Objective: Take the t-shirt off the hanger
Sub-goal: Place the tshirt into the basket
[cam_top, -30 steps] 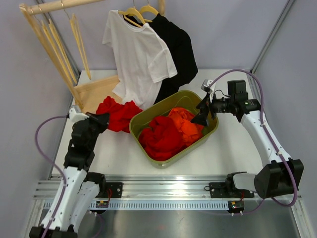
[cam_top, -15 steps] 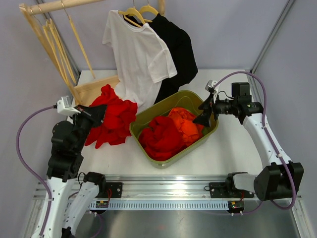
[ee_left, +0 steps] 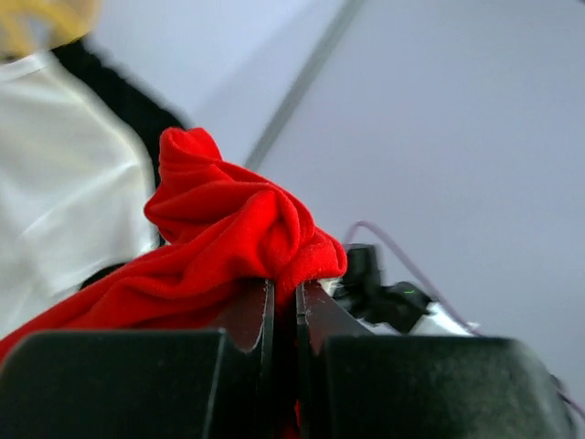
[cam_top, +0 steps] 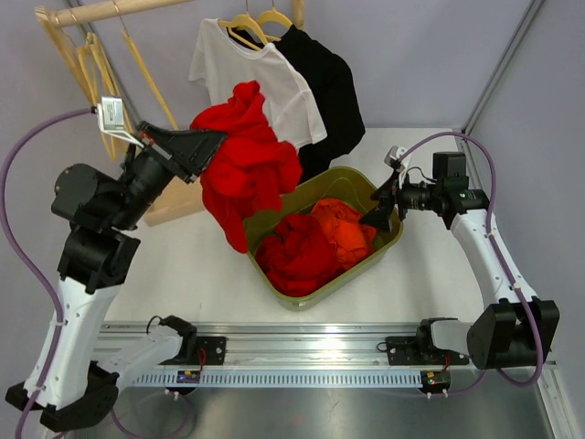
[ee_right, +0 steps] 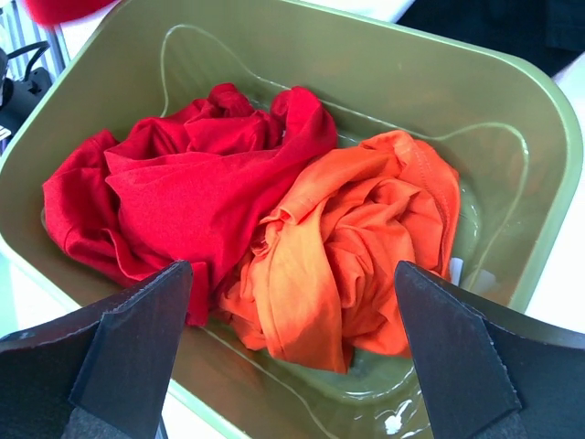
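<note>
My left gripper (cam_top: pixel 216 144) is shut on a red t-shirt (cam_top: pixel 247 169) and holds it high above the table, left of the olive bin (cam_top: pixel 388 240). The shirt hangs free, off any hanger; in the left wrist view it (ee_left: pixel 228 242) bunches over my shut fingers (ee_left: pixel 251 315). A white t-shirt (cam_top: pixel 265 82) and a black t-shirt (cam_top: pixel 329 91) hang on yellow hangers (cam_top: pixel 245 22) at the back. My right gripper (cam_top: pixel 379 207) is open and empty above the bin's right side.
The bin holds a red shirt (ee_right: pixel 183 197) and an orange shirt (ee_right: pixel 366 247). Empty wooden hangers (cam_top: pixel 101 69) hang from a rail (cam_top: pixel 110 11) at the back left. A wooden stand base (cam_top: pixel 174 197) lies under the left arm.
My left gripper has lifted the red t-shirt from the table, up and to the right, until it hangs in the air. The right arm has barely moved.
</note>
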You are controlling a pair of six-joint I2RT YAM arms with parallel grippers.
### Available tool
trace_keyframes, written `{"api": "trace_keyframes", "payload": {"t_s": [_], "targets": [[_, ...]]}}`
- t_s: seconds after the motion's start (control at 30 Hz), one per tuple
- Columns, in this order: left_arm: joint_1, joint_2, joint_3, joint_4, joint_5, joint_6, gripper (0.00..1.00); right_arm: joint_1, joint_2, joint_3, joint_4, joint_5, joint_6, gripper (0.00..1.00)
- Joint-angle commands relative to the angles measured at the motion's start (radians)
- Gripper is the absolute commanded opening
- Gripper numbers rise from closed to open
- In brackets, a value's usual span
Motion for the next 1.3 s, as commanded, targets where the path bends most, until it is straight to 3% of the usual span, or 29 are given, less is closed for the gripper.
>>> {"api": "trace_keyframes", "payload": {"t_s": [0.0,0.2,0.3,0.63,0.87,1.07,1.1,1.17,1.2,1.27], "targets": [[-0.093,0.088,0.167,0.138,0.035,0.042,0.00,-0.017,-0.021,-0.005,0.036,-0.023,0.011,0.99],[-0.306,0.274,0.367,0.081,-0.050,0.157,0.00,-0.041,-0.018,-0.007,0.039,-0.019,0.020,0.99],[-0.343,0.286,0.351,0.072,-0.087,0.168,0.00,-0.051,-0.016,-0.007,0.036,-0.019,0.020,0.99],[-0.344,0.176,-0.101,0.121,-0.224,0.187,0.00,-0.093,-0.019,-0.002,0.023,-0.023,0.011,0.99],[-0.347,0.202,-0.457,0.208,-0.088,0.168,0.01,-0.109,-0.021,0.005,0.007,-0.016,-0.009,1.00],[-0.420,0.331,-0.700,0.285,-0.147,0.144,0.14,-0.112,-0.027,0.021,-0.013,0.001,-0.018,0.99],[-0.423,0.360,-0.727,0.291,-0.164,0.134,0.25,-0.112,-0.030,0.025,-0.018,0.004,-0.026,0.99],[-0.424,0.384,-0.786,0.314,-0.212,0.126,0.31,-0.112,-0.033,0.039,-0.030,0.015,-0.032,1.00],[-0.424,0.404,-0.792,0.322,-0.222,0.126,0.41,-0.112,-0.039,0.045,-0.035,0.018,-0.038,1.00],[-0.424,0.412,-0.804,0.333,-0.236,0.143,0.51,-0.112,-0.039,0.068,-0.056,0.020,-0.044,0.99]]}}
